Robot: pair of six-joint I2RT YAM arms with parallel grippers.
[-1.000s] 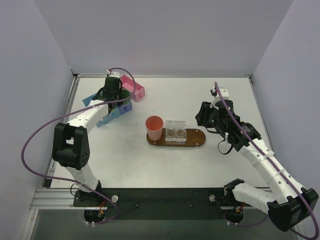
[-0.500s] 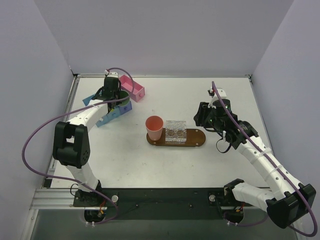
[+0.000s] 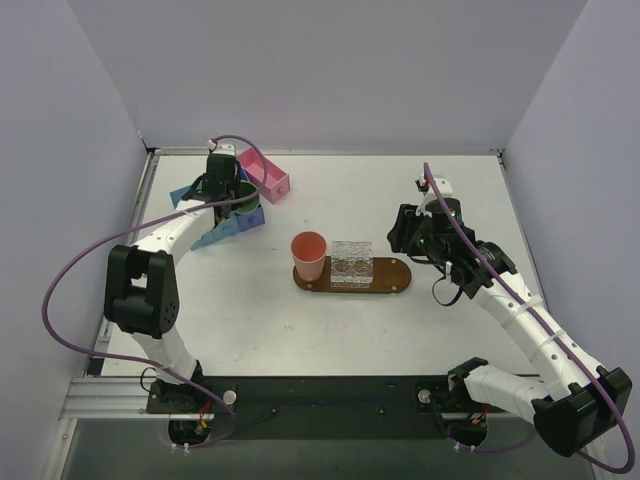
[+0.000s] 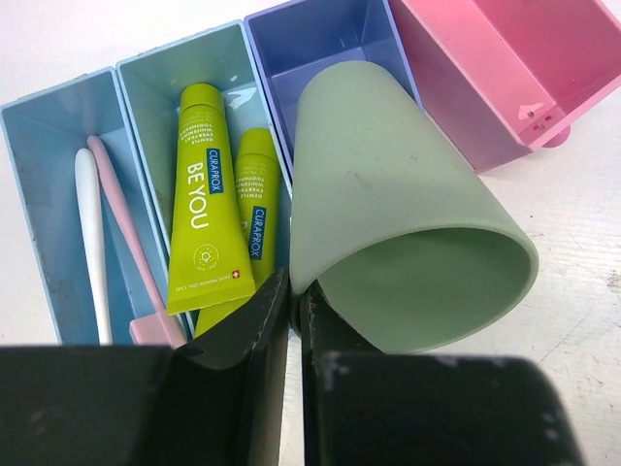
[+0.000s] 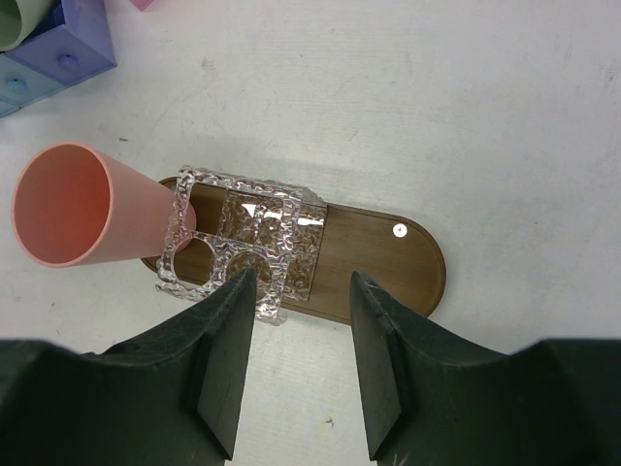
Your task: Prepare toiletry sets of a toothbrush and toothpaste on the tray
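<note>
Two yellow-green toothpaste tubes (image 4: 204, 204) lie in a light blue bin (image 4: 155, 87). A white toothbrush (image 4: 89, 233) and a pink one (image 4: 121, 223) lie in the bin to its left. My left gripper (image 4: 294, 286) is shut on the rim of a green cup (image 4: 388, 214), held tilted over the bins (image 3: 222, 185). The brown tray (image 5: 388, 262) sits mid-table (image 3: 392, 278) with a salmon cup (image 5: 73, 209) and a clear holder (image 5: 247, 238) on it. My right gripper (image 5: 301, 282) is open and empty above the tray's near edge.
A purple-blue bin (image 4: 330, 39) and a pink bin (image 4: 505, 68) stand beside the light blue ones at the table's far left (image 3: 262, 178). The salmon cup (image 3: 309, 252) stands at the tray's left end.
My right gripper has shifted slightly left toward the tray. My left gripper, with the green cup, has moved a little, and the blue bins have shifted slightly.
</note>
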